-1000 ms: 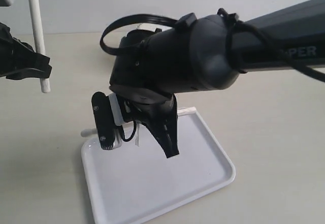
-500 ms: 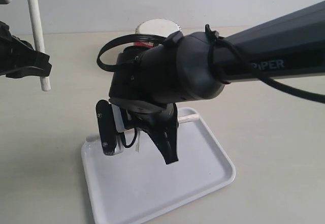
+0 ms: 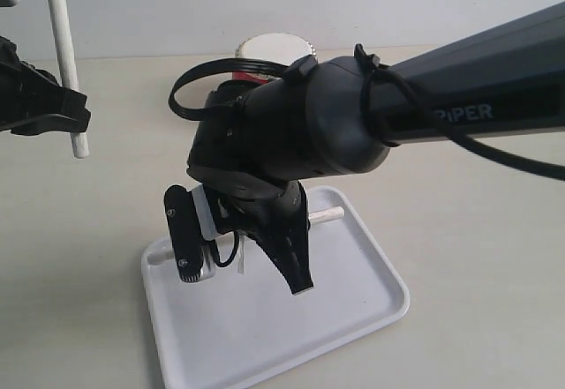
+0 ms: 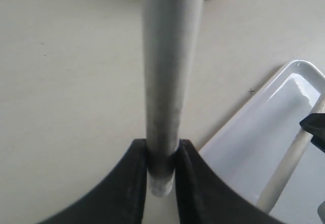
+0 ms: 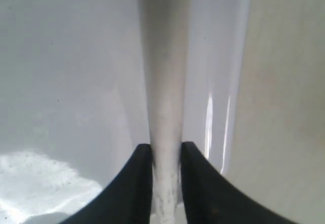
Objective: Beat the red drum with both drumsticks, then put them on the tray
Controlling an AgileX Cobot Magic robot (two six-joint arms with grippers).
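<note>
I count the left drumstick [image 3: 64,63] and the right drumstick [image 3: 327,216], two in all. The left claw [image 4: 162,154] and the right claw [image 5: 166,157] make two as well. I see one red drum [image 3: 274,49], one white tray [image 3: 265,336] and one desk [image 3: 477,230].

A glossy white tray [image 3: 353,318] sits on a plain beige table [image 3: 477,257]. Beyond the tray, the drum [image 3: 275,49] has a cream top and a glossy red body. The left drumstick [image 3: 64,54], up and left of the tray, and the right drumstick [image 3: 325,216], across the tray's far rim, are pale bare wood. The left gripper [image 4: 161,155] and right gripper [image 5: 166,158] are matte black. The right arm [image 3: 459,98] above the tray is dark grey with faint pale lettering.
</note>
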